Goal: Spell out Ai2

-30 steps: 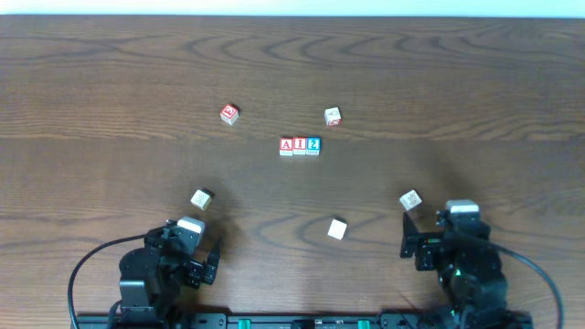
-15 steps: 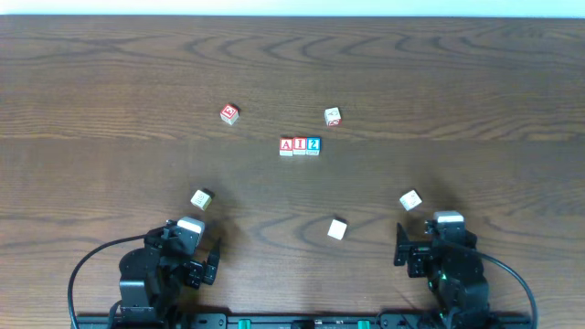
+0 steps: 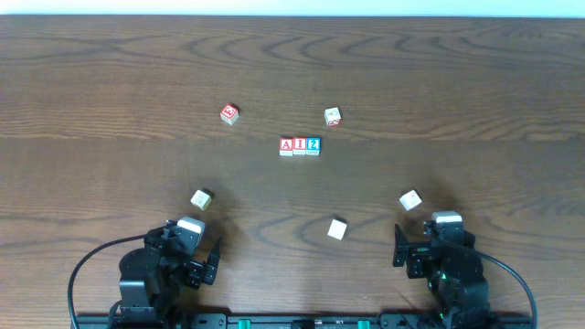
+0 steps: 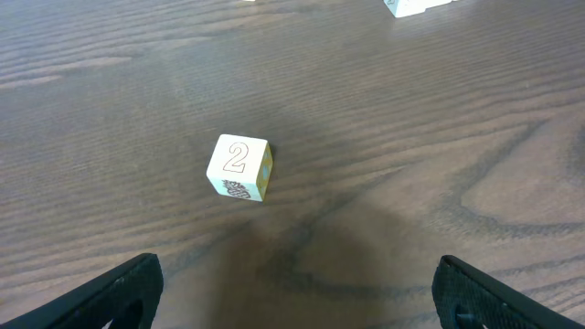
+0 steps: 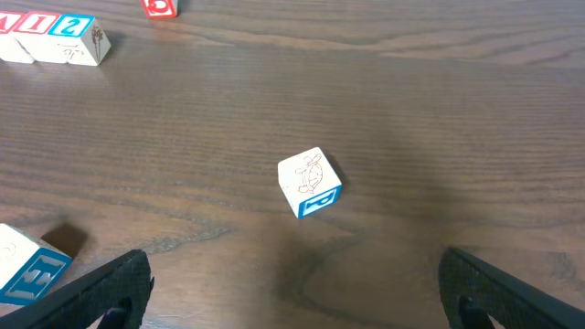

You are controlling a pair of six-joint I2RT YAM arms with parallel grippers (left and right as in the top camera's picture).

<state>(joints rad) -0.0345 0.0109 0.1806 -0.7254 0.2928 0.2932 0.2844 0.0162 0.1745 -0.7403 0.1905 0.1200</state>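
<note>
Wooden letter blocks (image 3: 300,146) reading A, I, 2 are seen touching in a straight row at the middle of the desk (image 3: 475,73), so the spelling is judged complete. The step is best finished by leaving the row and the loose blocks (image 3: 336,228) undisturbed. Both arms are folded low at the near edge, with the left pincer (image 4: 292,292) and right pincer (image 5: 294,291) spread wide and nothing held.

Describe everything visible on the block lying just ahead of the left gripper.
The block is a small pale cube, seemingly wood, with an outlined 2 on top, a hatched drawing on its near side and a blue-marked right side. It rests flat on the table, slightly askew, touching nothing else. The left gripper is open, its fingers short of it.
</note>
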